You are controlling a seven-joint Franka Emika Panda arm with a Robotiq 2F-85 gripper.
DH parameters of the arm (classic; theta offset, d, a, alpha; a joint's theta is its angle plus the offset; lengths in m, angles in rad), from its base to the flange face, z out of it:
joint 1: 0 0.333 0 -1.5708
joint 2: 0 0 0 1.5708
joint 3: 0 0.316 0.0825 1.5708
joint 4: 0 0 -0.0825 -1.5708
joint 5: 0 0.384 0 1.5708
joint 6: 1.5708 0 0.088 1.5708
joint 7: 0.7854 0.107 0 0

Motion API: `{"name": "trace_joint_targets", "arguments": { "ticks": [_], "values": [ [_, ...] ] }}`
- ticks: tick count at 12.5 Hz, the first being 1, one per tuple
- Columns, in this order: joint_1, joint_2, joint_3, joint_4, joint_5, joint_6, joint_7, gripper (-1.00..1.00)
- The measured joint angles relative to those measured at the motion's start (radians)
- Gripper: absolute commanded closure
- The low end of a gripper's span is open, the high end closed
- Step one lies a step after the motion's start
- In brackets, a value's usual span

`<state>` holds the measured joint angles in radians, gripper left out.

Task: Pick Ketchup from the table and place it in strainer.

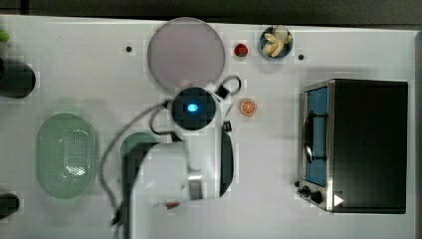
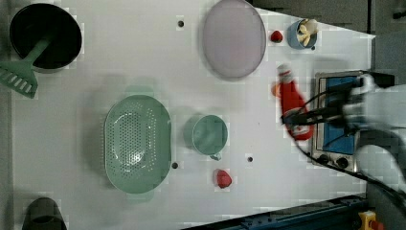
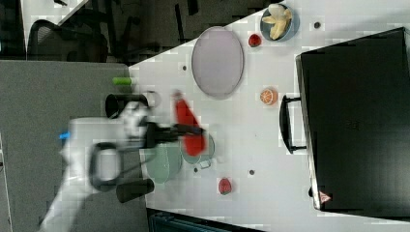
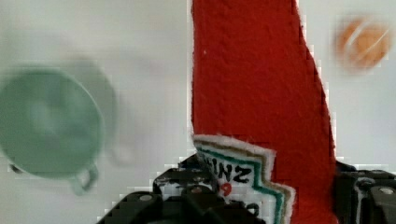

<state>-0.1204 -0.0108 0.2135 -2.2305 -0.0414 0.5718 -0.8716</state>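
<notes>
The gripper point(image 2: 298, 120) is clenched around the lower body of the red squeeze Ketchup bottle with a white cap point(image 2: 291, 98) and holds it lifted above the white bench point(image 2: 119, 57); in the left view the bottle lies with its cap toward the lilac round plate point(image 2: 233, 38) and its base near the silver toaster oven point(image 2: 335, 120); in the right view the bottle point(image 3: 187, 126) hangs over the round pale-green cup point(image 3: 203, 147), and the dark gripper point(image 3: 191, 129) crosses it from the right view's left. In the wrist view the red bottle point(image 4: 257, 84) with its printed label stands between the black jaws, the green cup point(image 4: 46, 123) is on one side of it and a half orange slice point(image 4: 363, 43) on the other.

The pale green oval perforated plastic strainer point(image 2: 138, 143) rests on the bench at the left view's left of the cup point(image 2: 209, 135), just beside it but apart; nothing lies inside it. In the top view the arm covers the bottle, and the strainer point(image 1: 65, 155) sits at the top view's left. A small red strawberry piece point(image 2: 223, 178) lies below the cup in the left view; another one point(image 2: 276, 36) lies between the plate and a blue bowl with pale slices point(image 2: 302, 33).
</notes>
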Motion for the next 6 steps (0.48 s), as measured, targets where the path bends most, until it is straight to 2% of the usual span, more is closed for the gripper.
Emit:
{"name": "trace_joint_targets", "arguments": {
  "ticks": [3, 6],
  "values": [
    [0.011, -0.129, 0.08, 0.121, 0.016, -0.063, 0.091, -0.25],
    [0.041, -0.122, 0.217, 0.141, 0.076, -0.059, 0.278, -0.25]
  ]
}}
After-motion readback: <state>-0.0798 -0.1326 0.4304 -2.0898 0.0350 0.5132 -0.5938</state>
